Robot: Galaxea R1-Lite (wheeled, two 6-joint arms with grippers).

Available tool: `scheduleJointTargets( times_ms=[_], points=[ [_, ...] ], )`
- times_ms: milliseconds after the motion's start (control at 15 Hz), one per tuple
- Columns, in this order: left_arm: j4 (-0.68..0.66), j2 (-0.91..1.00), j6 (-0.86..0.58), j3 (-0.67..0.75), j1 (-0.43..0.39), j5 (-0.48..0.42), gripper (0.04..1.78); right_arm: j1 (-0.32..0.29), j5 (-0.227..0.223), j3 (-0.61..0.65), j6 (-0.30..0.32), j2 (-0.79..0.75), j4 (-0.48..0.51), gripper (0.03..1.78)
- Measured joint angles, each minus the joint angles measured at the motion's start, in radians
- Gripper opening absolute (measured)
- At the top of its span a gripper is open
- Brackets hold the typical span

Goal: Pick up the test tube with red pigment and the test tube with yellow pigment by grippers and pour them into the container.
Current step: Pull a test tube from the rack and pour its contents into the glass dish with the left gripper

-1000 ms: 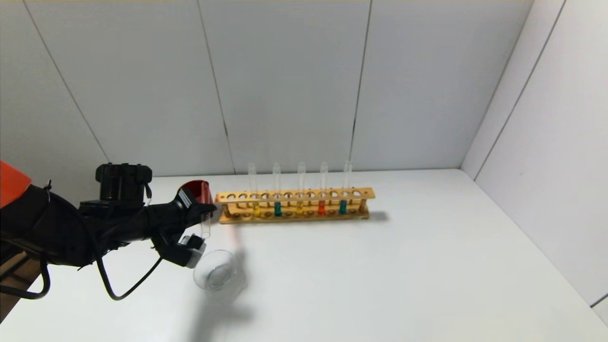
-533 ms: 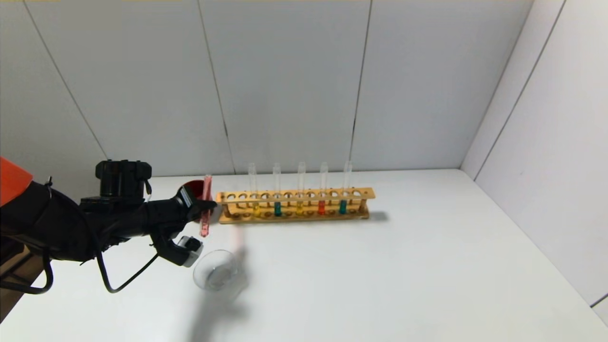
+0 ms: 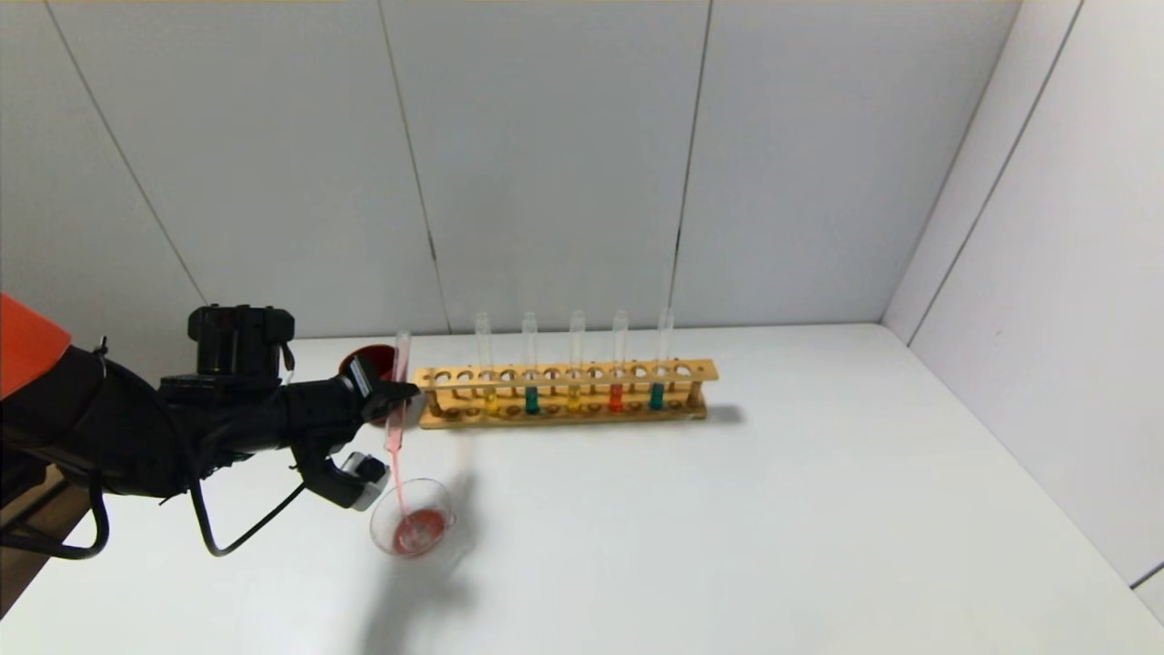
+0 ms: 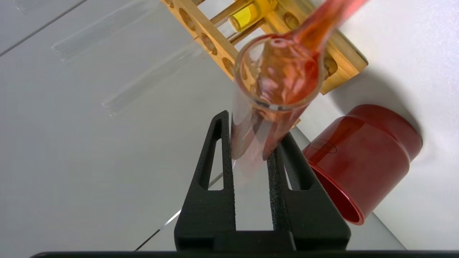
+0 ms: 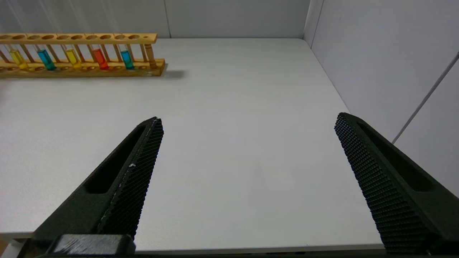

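My left gripper (image 3: 398, 394) is shut on the test tube with red pigment (image 3: 400, 355), held mouth-down over the container (image 3: 439, 496). A thin red stream (image 3: 397, 473) runs from the tube into the clear glass dish, where a red pool lies. In the left wrist view the tube (image 4: 276, 75) sits between the black fingers (image 4: 220, 150). Two tubes with yellow liquid (image 3: 489, 400) (image 3: 574, 398) stand in the wooden rack (image 3: 564, 373); I cannot tell which is the deeper yellow. My right gripper (image 5: 247, 122) is open and empty over the table's near edge, out of the head view.
The rack also holds a red tube (image 3: 616, 397) and two teal tubes (image 3: 532, 400). A dark red cup (image 3: 368, 362) stands behind my left gripper, next to the rack's left end. White walls stand at the back and right.
The tube in my left gripper has tipped further mouth-down. Red liquid moved to its mouth and now streams into the dish, which was clear before and now holds a red pool.
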State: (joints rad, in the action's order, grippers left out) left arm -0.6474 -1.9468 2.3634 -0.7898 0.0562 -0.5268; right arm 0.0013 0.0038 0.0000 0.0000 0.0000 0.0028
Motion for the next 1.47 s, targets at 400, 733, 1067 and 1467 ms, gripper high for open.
scheduleJointTargets(
  times_ms=[400, 733, 1067, 1467],
  points=[
    [-0.001, 0.001, 0.054, -0.011, 0.002, -0.004, 0.31, 0.0, 0.0, 0.0, 0.0, 0.0, 0.0, 1.75],
    [-0.001, 0.049, 0.143, -0.006, 0.007, -0.003, 0.31, 0.0, 0.0, 0.0, 0.0, 0.0, 0.0, 1.75],
    [-0.001, 0.079, 0.183, -0.004, 0.01, -0.003, 0.31, 0.0, 0.0, 0.0, 0.0, 0.0, 0.0, 1.75],
    [-0.001, 0.11, 0.203, -0.002, 0.017, -0.002, 0.31, 0.0, 0.0, 0.0, 0.0, 0.0, 0.0, 1.75]
  ],
)
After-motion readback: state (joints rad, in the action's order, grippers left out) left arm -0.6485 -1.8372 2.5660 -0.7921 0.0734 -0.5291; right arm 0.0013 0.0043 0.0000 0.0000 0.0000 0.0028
